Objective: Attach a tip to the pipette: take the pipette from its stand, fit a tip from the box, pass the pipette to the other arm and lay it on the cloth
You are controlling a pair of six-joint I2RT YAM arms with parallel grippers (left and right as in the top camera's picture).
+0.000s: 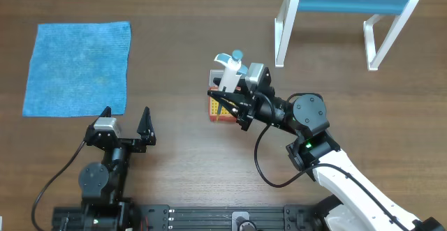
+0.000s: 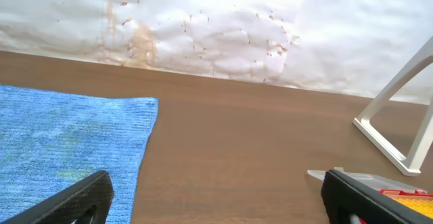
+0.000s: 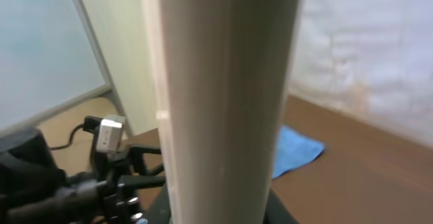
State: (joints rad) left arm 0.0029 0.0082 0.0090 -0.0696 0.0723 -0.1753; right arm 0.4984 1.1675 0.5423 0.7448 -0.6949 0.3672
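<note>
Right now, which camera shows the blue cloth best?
The top view: the whole cloth lies flat with all four edges visible. The left wrist view catches one end and a corner; the right wrist view, a small blue patch behind the pipette.

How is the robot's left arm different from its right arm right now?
The left end effector is open and empty; the right end effector is shut on the white pipette. The left end effector is near the blue cloth; the right end effector is at the tip box. Both are black and have two fingers.
</note>
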